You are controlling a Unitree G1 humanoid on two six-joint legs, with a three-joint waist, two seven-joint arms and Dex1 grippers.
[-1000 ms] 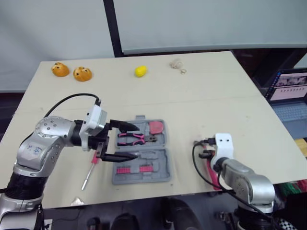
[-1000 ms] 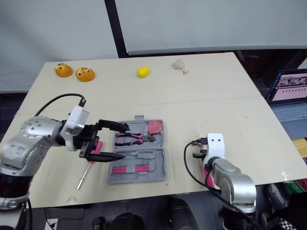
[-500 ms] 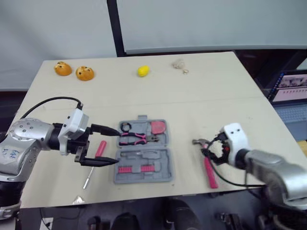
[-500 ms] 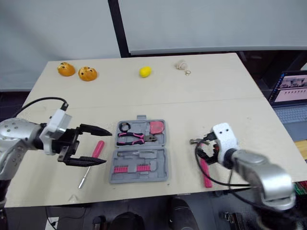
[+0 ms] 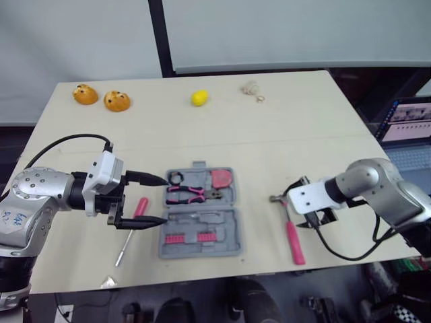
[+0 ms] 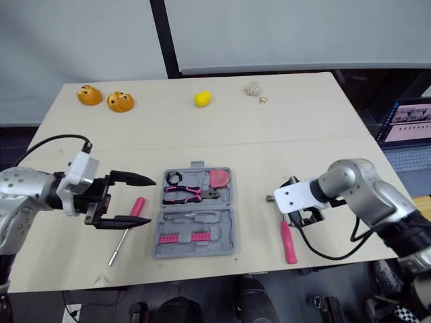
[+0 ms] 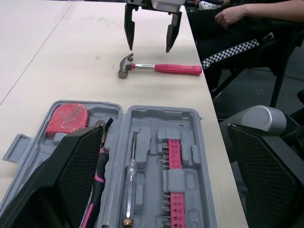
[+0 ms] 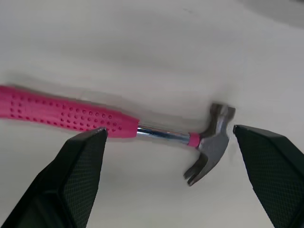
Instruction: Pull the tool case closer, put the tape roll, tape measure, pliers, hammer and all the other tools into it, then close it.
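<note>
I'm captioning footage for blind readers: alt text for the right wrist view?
The open right pincer hovers above a pink-handled hammer lying flat on the pale table, its fingers straddling shaft and steel head.

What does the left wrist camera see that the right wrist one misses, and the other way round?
Of the two, just the left wrist view has the open tool case holding tape measure, pliers and red bits, plus a person's hand past the table. The right wrist view adds nothing new, just a straight-down look. Both have the hammer lying beneath the open right gripper.
</note>
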